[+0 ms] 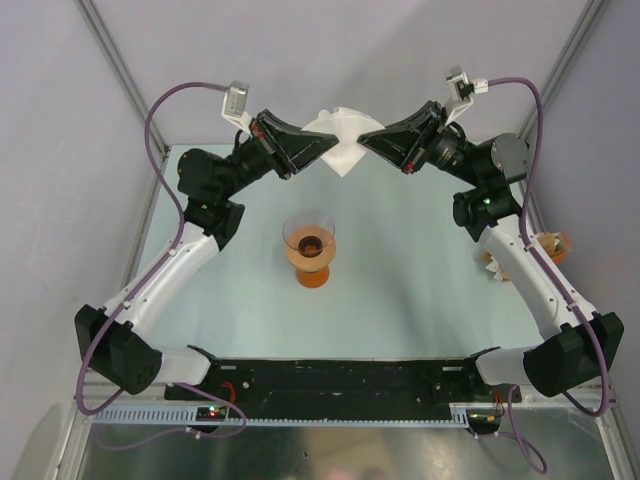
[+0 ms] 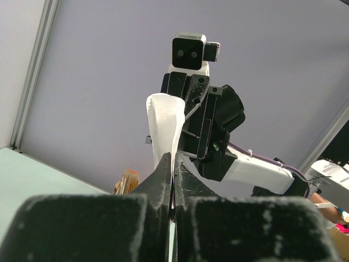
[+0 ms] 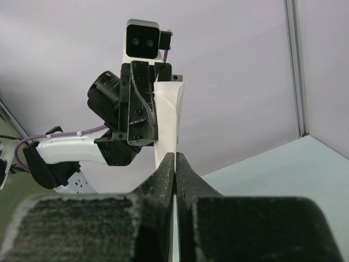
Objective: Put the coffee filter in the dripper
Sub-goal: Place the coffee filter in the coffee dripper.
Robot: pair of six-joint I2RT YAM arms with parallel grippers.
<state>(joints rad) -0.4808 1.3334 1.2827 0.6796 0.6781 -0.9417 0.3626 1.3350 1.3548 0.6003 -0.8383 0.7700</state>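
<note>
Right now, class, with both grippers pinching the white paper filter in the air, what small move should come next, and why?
Probably open the left gripper and draw it off to the left while the right gripper keeps holding the coffee filter. The left gripper and the right gripper are each shut on one side of the filter, holding it beyond the dripper, which stands upright with no paper in it.

arms [image 1: 165, 270]: white links, blk joints
L hand [image 1: 325, 152], R hand [image 1: 365, 142]: blk, wedge-shaped
cables [image 1: 150, 125]: purple, one per arm
wrist cams [image 2: 189, 52]: white box, blk face
bases [image 1: 120, 350]: blk blocks
</note>
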